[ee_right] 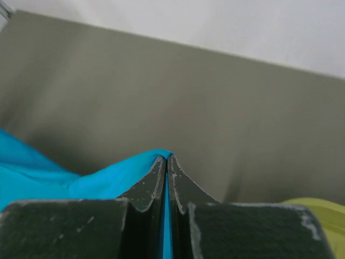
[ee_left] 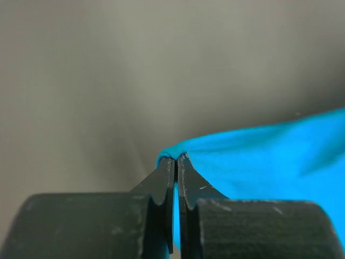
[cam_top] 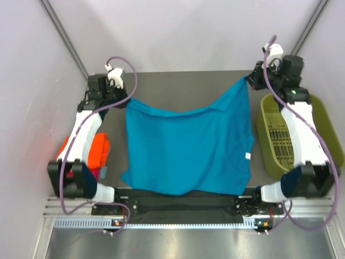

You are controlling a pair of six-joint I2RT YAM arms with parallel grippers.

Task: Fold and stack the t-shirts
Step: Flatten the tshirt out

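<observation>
The teal t-shirt [cam_top: 188,145] hangs spread between the left gripper [ee_left: 176,157] and right gripper [ee_right: 166,157], each clenched on one far corner.

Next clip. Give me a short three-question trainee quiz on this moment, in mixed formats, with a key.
1. True or false: the left end effector and the right end effector are both shut on the teal t-shirt.
2. The olive basket stands: A) on the robot's left, B) on the robot's right, C) under the t-shirt.
3. Fill in: the folded shirt showing most on the robot's left is ____ in colour.
Key: 1 true; 2 B; 3 orange.
</observation>
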